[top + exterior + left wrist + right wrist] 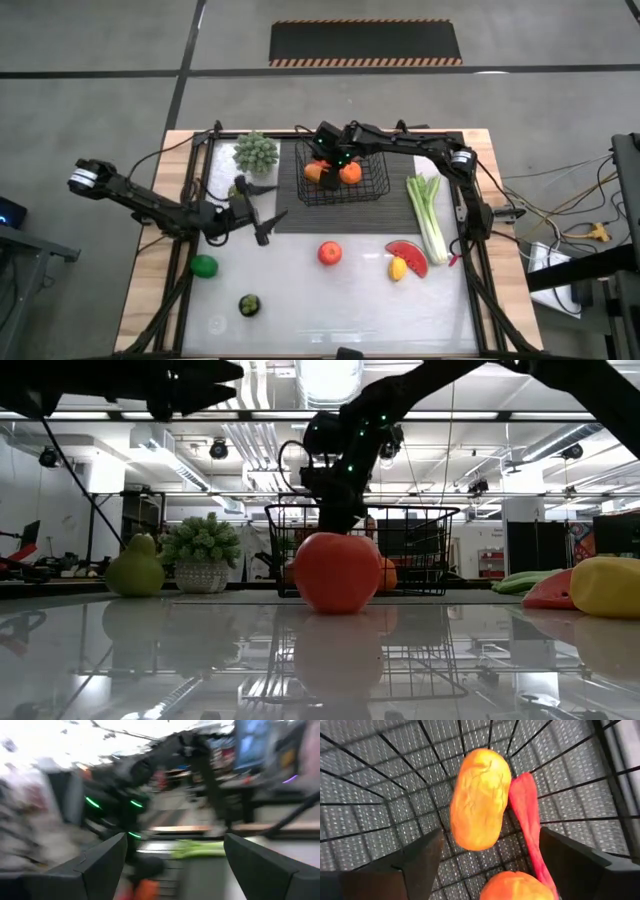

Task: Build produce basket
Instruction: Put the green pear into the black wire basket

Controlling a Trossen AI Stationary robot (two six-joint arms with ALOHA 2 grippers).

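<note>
1. High view: the right hand [335,160] hangs inside the small black wire-mesh basket [368,189], which sits on a flat dark ribbed mat [395,212] at the far middle of the surface [300,300]. Two orange pieces lie in the basket beside it. Still out on the surface are a red apple [329,253], a watermelon slice [408,255] touching a yellow lemon [398,268], a long green-white celery stalk [430,215], a green lime [204,265] and a small green plant in a dark round pot [249,305]. The left hand [262,225] waits near the mat's left edge, by a potted green plant [256,152].

2. Low view: the red apple stands in front of the basket; the right arm drops into the basket behind it.

3. Left wrist view: badly blurred, but the left hand's dark fingers [100,862] stand wide apart with nothing between them.

4. Right wrist view: the right hand's fingers [417,860] are spread, released. An orange oblong fruit [479,800] lies on the mesh floor, touching a thin red chili pepper; another orange fruit [515,887] is near the fingers.

5. Risk, as I judge it: a crooked lift out could catch the wire wall and drag or tip the basket. The round fruit may roll when the next piece lands.
</note>
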